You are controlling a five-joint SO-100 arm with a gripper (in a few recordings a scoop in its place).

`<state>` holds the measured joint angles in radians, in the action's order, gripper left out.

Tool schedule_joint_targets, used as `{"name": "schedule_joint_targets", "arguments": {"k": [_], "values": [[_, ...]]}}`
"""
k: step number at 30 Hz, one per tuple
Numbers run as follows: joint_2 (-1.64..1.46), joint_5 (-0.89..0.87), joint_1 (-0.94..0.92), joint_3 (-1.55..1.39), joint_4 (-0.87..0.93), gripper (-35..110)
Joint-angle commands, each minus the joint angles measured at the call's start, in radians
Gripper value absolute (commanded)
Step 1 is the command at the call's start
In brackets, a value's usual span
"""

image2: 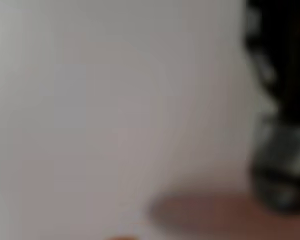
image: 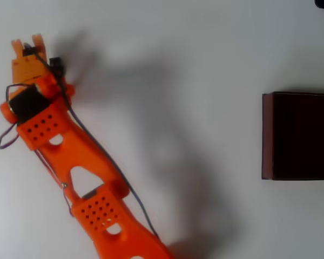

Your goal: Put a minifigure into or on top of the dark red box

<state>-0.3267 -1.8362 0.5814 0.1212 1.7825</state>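
The tiny, blocky black toy minifigure (image: 55, 65) stands on the white bench (image: 178, 48) just beside my orange jaws (image: 33, 49), at their right side in the overhead view; whether it touches a finger I cannot tell. In the wrist view a blurred dark shape (image2: 280, 110) fills the right edge, probably that figure, very close. My two finger tips look slightly parted, but I cannot tell how wide, nor whether they hold anything. The large rectangular dark red box (image: 267, 135) with its thin walls and black inside lies well apart, far off to the right. I judge the task barely begun: grasp, carry and drop all remain.
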Motion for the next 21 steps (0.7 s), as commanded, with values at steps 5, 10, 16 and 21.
{"name": "schedule_joint_targets", "arguments": {"k": [5,10,16,21], "values": [[-0.005,-0.009,-0.011,0.112,0.0,23],[0.002,-0.023,-0.015,0.112,-0.025,23],[0.026,-0.031,-0.003,0.112,-0.129,23],[0.067,-0.025,-0.005,0.112,-0.152,23]]}}
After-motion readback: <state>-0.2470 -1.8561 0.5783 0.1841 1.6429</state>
